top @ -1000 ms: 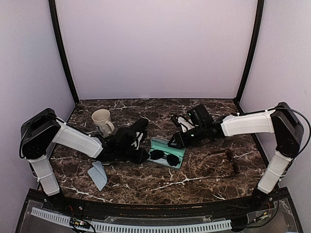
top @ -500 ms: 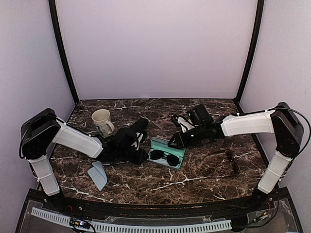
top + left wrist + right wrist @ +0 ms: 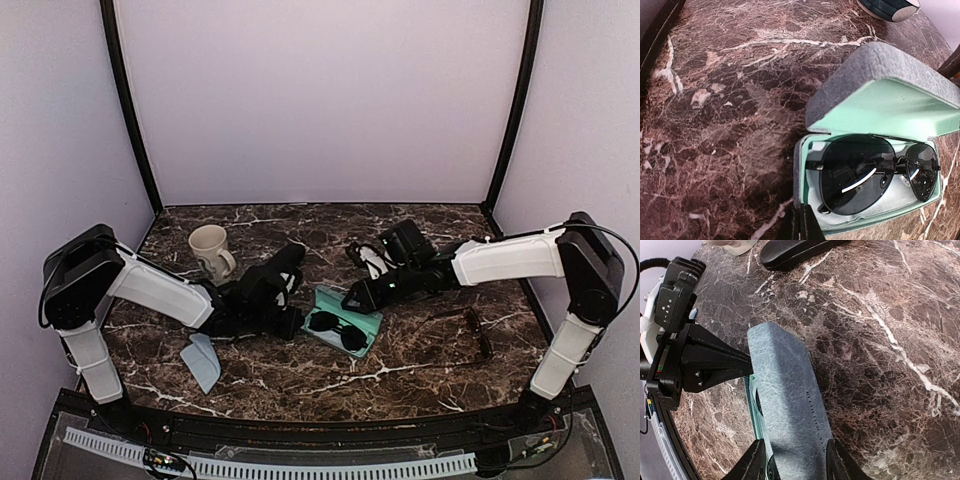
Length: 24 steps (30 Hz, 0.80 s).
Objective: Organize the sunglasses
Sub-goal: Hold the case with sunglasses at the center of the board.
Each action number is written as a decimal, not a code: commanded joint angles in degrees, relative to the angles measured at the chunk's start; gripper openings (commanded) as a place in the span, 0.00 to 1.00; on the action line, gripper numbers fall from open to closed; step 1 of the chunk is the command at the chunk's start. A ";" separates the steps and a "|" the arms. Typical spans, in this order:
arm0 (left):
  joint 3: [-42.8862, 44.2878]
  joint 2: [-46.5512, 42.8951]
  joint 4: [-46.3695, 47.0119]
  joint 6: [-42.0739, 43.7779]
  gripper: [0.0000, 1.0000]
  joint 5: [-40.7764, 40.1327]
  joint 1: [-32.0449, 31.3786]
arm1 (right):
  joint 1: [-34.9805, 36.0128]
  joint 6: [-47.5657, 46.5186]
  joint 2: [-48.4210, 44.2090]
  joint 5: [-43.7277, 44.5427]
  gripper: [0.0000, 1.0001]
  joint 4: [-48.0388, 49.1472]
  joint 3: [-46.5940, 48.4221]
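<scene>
Right gripper (image 3: pixel 352 298) now more to the lower left of the top view than a second ago, jaws part open across the lid (image 3: pixel 787 400), tipped half over the sunglasses (image 3: pixel 867 172) inside the case (image 3: pixel 811 146). Left gripper (image 3: pixel 292 322) at the case end; jaws shut. Probably means the start of closing.

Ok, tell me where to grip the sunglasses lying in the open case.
Probably pinch the bridge between the lenses of the sunglasses, coming from straight above. They lie flat, lenses up, in the case, whose walls and half-raised lid block the sides.
</scene>
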 commanded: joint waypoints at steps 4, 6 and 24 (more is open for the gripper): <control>1.08 0.76 -3.02 -0.94 0.00 -3.86 -1.26 | 1.90 -0.71 -2.92 1.77 0.39 0.92 -1.51; 1.43 1.06 -3.45 -1.07 0.00 -4.55 -1.51 | 2.76 -1.01 -3.32 4.00 0.38 0.74 -1.57; 2.35 2.36 -5.65 -2.53 0.00 -7.12 -2.31 | 13.96 -2.11 -2.80 25.19 0.22 -1.00 -0.94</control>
